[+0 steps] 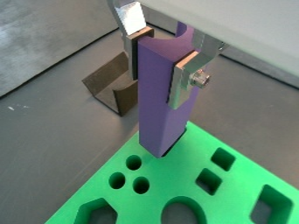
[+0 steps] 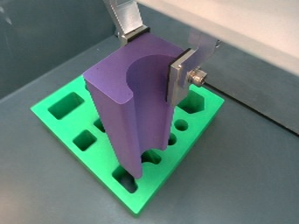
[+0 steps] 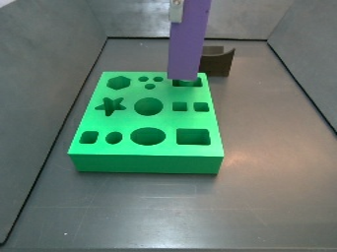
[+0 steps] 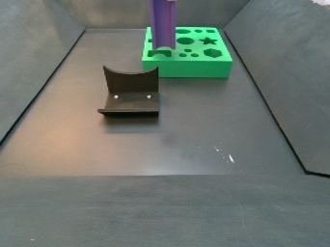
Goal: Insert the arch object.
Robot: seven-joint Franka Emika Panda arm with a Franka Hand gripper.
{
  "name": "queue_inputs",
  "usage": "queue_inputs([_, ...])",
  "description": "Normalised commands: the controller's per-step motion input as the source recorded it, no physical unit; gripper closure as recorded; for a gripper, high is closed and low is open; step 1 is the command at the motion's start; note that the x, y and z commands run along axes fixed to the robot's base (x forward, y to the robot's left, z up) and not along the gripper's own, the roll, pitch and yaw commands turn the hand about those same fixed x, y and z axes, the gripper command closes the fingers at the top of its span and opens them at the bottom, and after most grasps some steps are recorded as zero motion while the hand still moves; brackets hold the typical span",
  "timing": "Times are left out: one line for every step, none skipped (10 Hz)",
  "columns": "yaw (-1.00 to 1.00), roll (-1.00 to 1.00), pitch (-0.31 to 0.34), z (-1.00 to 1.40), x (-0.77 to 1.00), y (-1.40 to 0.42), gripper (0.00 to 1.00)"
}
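Arch object held over the board
My gripper (image 1: 163, 55) fingers (image 1: 187, 77) clamp the upright purple arch object (image 2: 135, 114), its lower end at the green board's (image 3: 132, 150) edge nearest the fixture (image 4: 129, 92).

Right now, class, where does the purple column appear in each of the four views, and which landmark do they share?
Wrist view: the purple column is clamped in the gripper, its lower end over the green board.
Wrist view: clamped likewise, standing over the board.
Side view: upper centre, above the board's far edge.
Side view: top centre, at the board's left end.
Shared landmark: the green board.
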Motion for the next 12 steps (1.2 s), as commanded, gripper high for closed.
queue_inputs([0.06, 0.0, -0.009, -0.3, 0.01, 0.13, 1.0])
queue_inputs([0.0, -0.07, -0.017, -0.33, 0.14, 0.11, 1.0])
queue_inputs([0.0, -0.09, 0.0, -0.29, 0.18, 0.06, 1.0])
queue_inputs([-0.04, -0.19, -0.026, -0.2, 0.22, 0.0, 1.0])
queue_inputs([-0.1, -0.21, -0.057, -0.11, 0.18, 0.0, 1.0])
queue_inputs([0.0, -0.21, -0.066, -0.1, 0.04, 0.0, 1.0])
queue_inputs([0.0, -0.23, -0.101, -0.11, 0.0, 0.0, 1.0])
queue_inputs([0.0, -0.23, -0.106, -0.12, 0.0, 0.0, 1.0])
queue_inputs([0.0, -0.27, -0.124, -0.15, 0.0, 0.0, 1.0])
queue_inputs([-0.03, -0.27, -0.134, -0.18, 0.0, 0.0, 1.0])
queue_inputs([-0.03, -0.17, -0.096, -0.27, 0.0, 0.03, 1.0])
queue_inputs([0.0, -0.09, -0.069, -0.31, 0.0, 0.03, 1.0])
